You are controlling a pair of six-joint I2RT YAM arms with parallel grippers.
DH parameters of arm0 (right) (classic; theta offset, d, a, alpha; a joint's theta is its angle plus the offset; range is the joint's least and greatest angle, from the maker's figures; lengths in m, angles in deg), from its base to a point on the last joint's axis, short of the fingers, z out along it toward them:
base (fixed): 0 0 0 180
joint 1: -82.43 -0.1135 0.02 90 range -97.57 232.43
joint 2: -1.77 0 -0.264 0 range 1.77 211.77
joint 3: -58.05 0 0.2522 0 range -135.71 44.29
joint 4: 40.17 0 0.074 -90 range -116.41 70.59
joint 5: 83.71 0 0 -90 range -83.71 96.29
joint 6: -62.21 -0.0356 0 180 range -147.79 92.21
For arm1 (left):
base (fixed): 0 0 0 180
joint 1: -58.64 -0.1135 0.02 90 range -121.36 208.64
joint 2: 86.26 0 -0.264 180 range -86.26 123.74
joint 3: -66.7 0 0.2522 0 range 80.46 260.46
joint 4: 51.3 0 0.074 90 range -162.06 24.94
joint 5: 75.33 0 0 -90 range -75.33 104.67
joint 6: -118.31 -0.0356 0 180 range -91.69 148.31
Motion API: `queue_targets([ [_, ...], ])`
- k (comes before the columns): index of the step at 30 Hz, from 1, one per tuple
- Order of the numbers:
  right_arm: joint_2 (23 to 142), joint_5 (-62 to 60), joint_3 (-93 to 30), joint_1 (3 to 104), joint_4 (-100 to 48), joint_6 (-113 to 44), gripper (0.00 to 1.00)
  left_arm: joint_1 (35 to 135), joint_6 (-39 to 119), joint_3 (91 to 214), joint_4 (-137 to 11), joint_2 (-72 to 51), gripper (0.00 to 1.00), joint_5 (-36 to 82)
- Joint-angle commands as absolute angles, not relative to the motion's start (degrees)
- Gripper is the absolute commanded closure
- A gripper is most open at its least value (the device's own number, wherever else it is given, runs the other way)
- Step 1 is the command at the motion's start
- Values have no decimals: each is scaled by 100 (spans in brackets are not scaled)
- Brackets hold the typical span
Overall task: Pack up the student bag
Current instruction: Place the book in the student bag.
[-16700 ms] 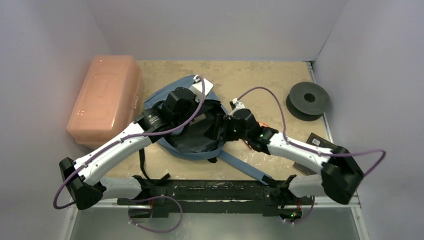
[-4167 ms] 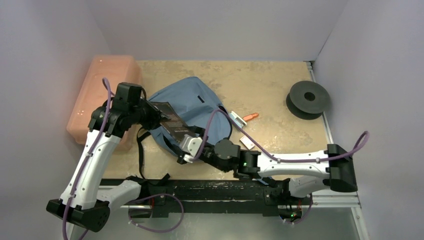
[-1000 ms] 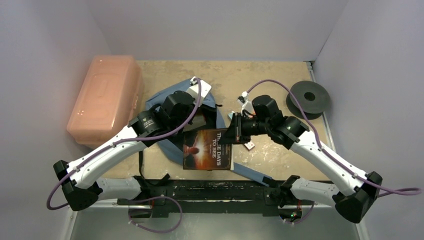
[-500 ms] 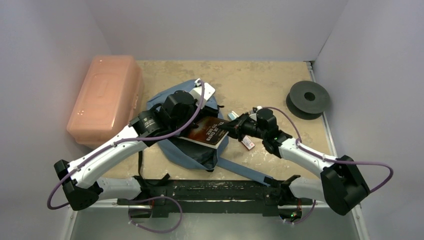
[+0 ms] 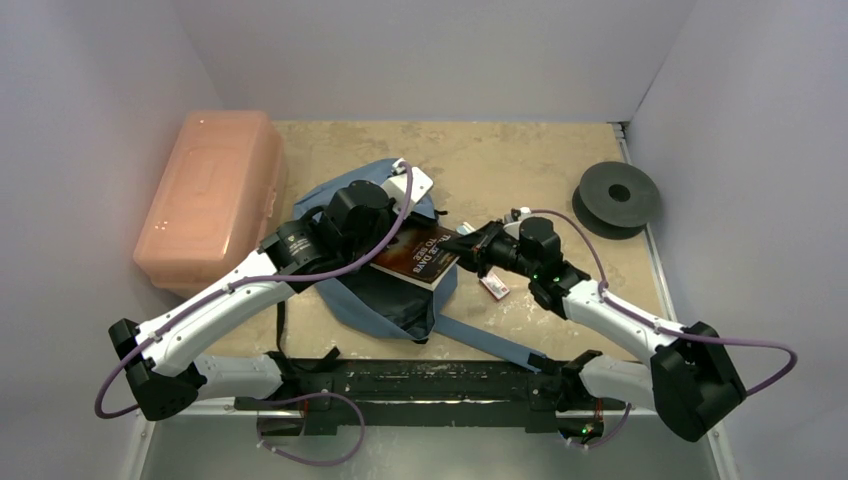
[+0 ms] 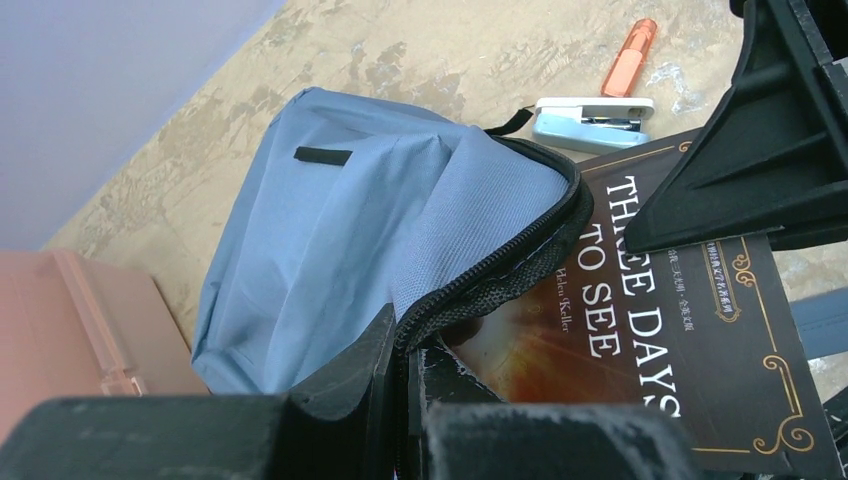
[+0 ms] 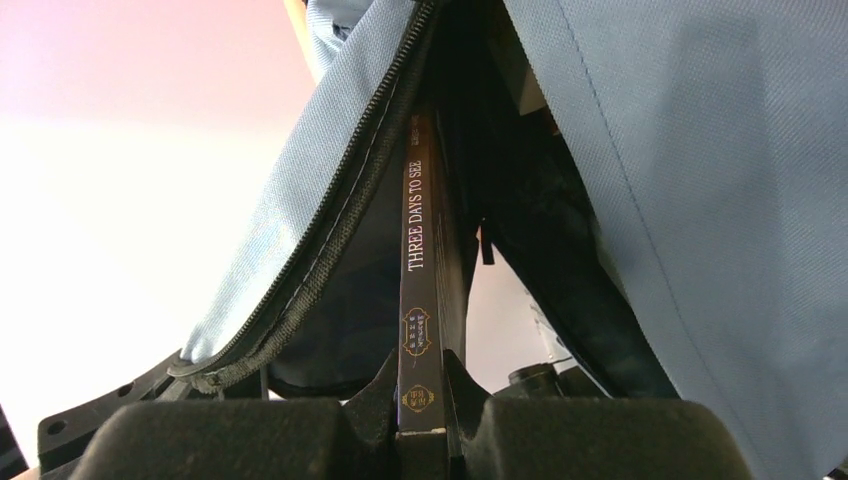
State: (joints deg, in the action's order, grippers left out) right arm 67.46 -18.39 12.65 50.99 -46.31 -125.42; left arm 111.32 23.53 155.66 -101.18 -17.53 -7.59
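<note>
The student bag (image 5: 385,300), soft blue-grey fabric with black zipper trim, lies mid-table with its mouth held open. My left gripper (image 5: 378,240) is shut on the bag's zipper edge (image 6: 470,285), lifting it. A dark book titled "Three Days to See" (image 5: 415,252) is tilted with its left part inside the opening. My right gripper (image 5: 462,245) is shut on the book's right end. In the right wrist view the book's spine (image 7: 418,250) stands between my fingers (image 7: 375,390) and points into the dark interior between the bag walls (image 7: 700,200).
A salmon-pink plastic box (image 5: 210,195) sits at the left, close to the bag. A black spool (image 5: 618,198) lies at the far right. A light-blue stapler (image 6: 592,112) and an orange marker (image 6: 628,58) lie beyond the book. A small card (image 5: 493,287) lies under my right arm.
My right gripper carried the book up and away from the front edge into the bag's mouth. The left gripper kept holding the zipper edge, barely moving.
</note>
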Motion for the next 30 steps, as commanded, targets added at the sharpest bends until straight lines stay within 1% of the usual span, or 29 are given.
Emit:
queue_targets([
  [1,6767,-1432,991,5082,-5311,-12198,100,11164,2263,16026,-9522,-1888,100,-548],
  [5,7285,-763,832,4838,-5930,-12099,100,11164,2311,16133,-9519,-1928,100,-386],
  [8,7946,-88,632,4520,-6791,-12144,100,11164,2277,16191,-9547,-1907,100,-169],
  [10,8461,382,302,4259,-7002,-12127,100,11164,2277,16182,-9561,-1901,100,35],
  [11,8792,567,149,4117,-7414,-12047,100,11164,2266,16174,-9564,-1910,100,140],
  [13,9549,1549,-175,3750,-7986,-11329,100,11164,2221,16123,-9576,-1920,100,307],
  [15,10160,2545,-506,3389,-8093,-10862,100,11164,2151,16070,-9582,-1928,100,418],
  [17,10796,3192,-747,3259,-8475,-10659,100,11173,2004,16050,-9626,-1904,100,261],
  [19,11288,3446,-950,3236,-8837,-10522,100,11172,1951,16004,-9632,-1879,100,95],
  [21,11431,3617,-1118,3226,-8554,-10522,100,11172,1912,16004,-9662,-1861,100,87],
  [22,11424,3674,-1140,3227,-8415,-10236,89,11172,1908,16007,-9679,-1855,100,95],
  [23,11386,3670,-1120,3225,-8200,-10017,74,11172,1906,15990,-9686,-1851,100,95],
  [24,11320,3511,-1062,3226,-8031,-9952,54,11172,1907,15956,-9670,-1850,100,89],
  [25,11209,3327,-959,3232,-7907,-9838,45,11172,1907,15915,-9625,-1849,100,64],
  [26,11068,3227,-829,3240,-7784,-9625,38,11172,1919,15879,-9596,-1845,100,35],
  [27,10857,3141,-709,3220,-7536,-9480,33,11172,1948,15851,-9587,-1848,100,26],
  [29,10582,2886,-487,3221,-6786,-9500,24,11172,2004,15776,-9545,-1857,100,34],
  [30,10474,2790,-300,3219,-6761,-9508,21,11172,2024,15757,-9540,-1865,100,46],
])
